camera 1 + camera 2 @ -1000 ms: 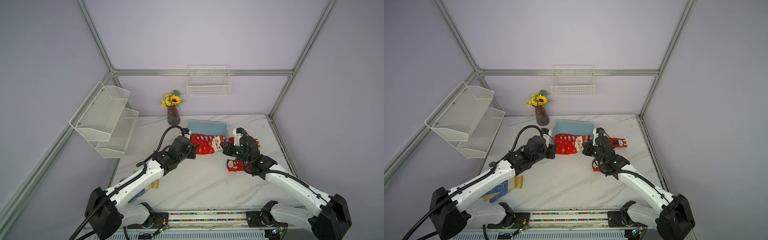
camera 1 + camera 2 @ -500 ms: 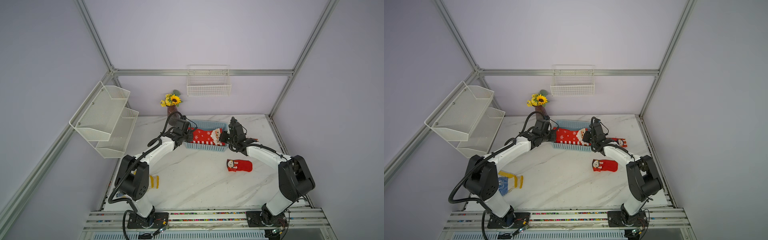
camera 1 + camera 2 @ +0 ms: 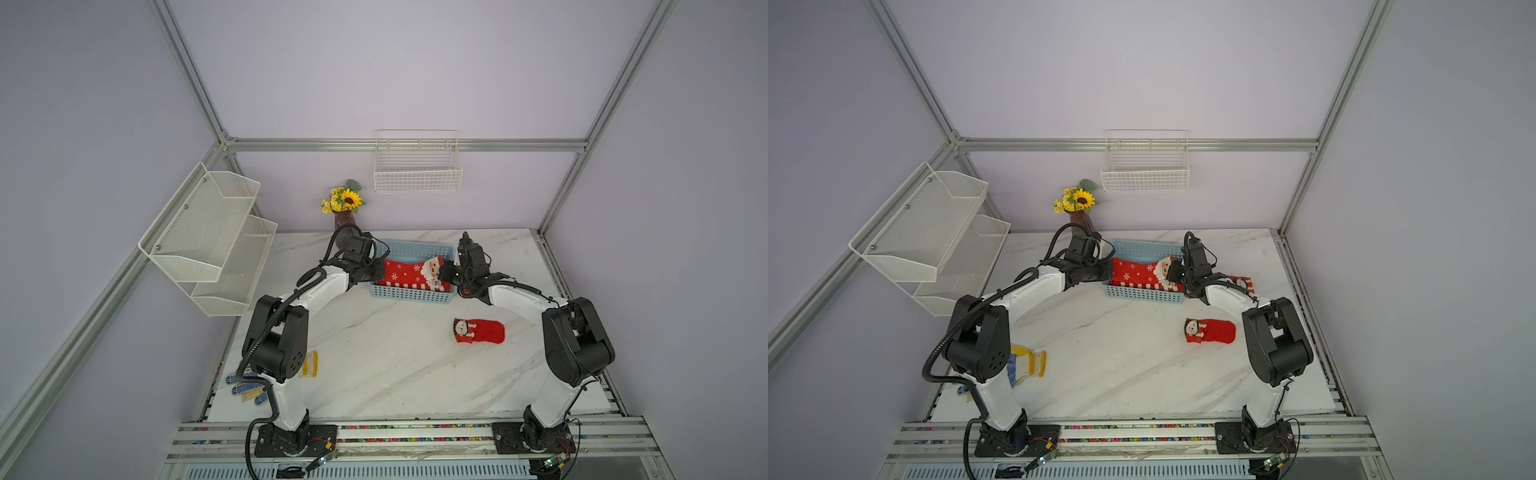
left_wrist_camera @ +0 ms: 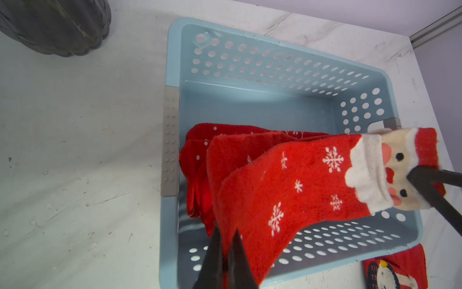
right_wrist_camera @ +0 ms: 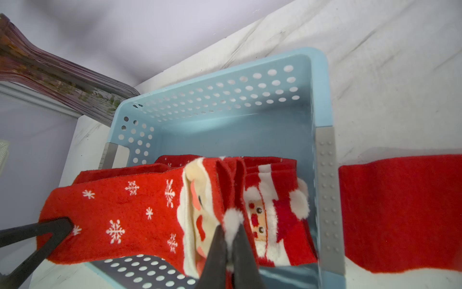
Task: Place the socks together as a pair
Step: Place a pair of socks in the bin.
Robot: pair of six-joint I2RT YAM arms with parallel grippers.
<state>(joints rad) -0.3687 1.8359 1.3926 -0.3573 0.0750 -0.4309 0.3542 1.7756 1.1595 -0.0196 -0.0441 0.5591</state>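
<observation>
gripping the toe end of the snowflake sock (image 4: 300, 190), the left fingers (image 4: 215, 250) are clamped on the red fabric, while the right fingers (image 5: 217, 250) are pinched shut on the same sock's santa cuff, right at its white pompom. the sock hangs stretched between the two sets of fingers, above the blue basket (image 4: 250, 62), its toe over the short end nearest the left fingers and its cuff over the end nearest the right fingers. below the left fingers, inside the basket, lie the folded red socks (image 4: 200, 155) with small white dots. just beside and below the right fingers, also inside the basket, sits the striped sock (image 5: 270, 212), red and white with a santa face. past the basket wall on the right fingers' outer side, the flat red sock (image 5: 400, 212) rests on the worktop (image 3: 374, 365), just beside the basket. the lone sock (image 3: 478, 331), red with a white figure at its cuff, lies on the worktop well apart from both sets of fingers, back toward the right arm's base. behind the left fingers stands the vase (image 3: 345, 220). the glove (image 3: 1025, 363) lies by the left arm's base, far from the fingers.
</observation>
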